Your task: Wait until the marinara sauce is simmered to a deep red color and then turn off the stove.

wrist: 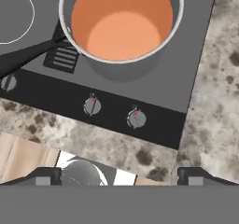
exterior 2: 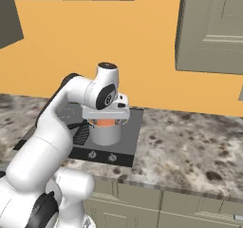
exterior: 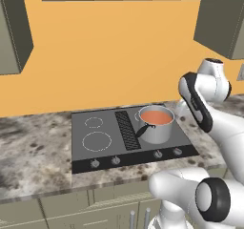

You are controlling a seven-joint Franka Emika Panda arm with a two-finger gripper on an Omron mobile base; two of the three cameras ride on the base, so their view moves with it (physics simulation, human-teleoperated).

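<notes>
Hand view — pincer (wrist: pixel 119 178) spread wide, holding nothing, above the stove's (wrist: pixel 186 83) front knobs.
Arm bent over, hand pointing down; marinara sauce (wrist: pixel 122 24) light orange in the steel pot (exterior: pixel 156 128) on the right burner — tabletop (exterior 2: pixel 190 141) alongside.

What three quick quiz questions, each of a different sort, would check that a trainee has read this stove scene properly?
1. True or false: the marinara sauce is already a deep red.
2. Multiple choice: the pot stands on which part of the stove? A) front left burner B) back right burner C) the black ribbed centre strip
3. Fill in: in the hand view, the fingertips of the gripper stand wide ____.

Key: 1. False, it is a light orange-red. 2. B. 3. apart, with nothing between them.
</notes>
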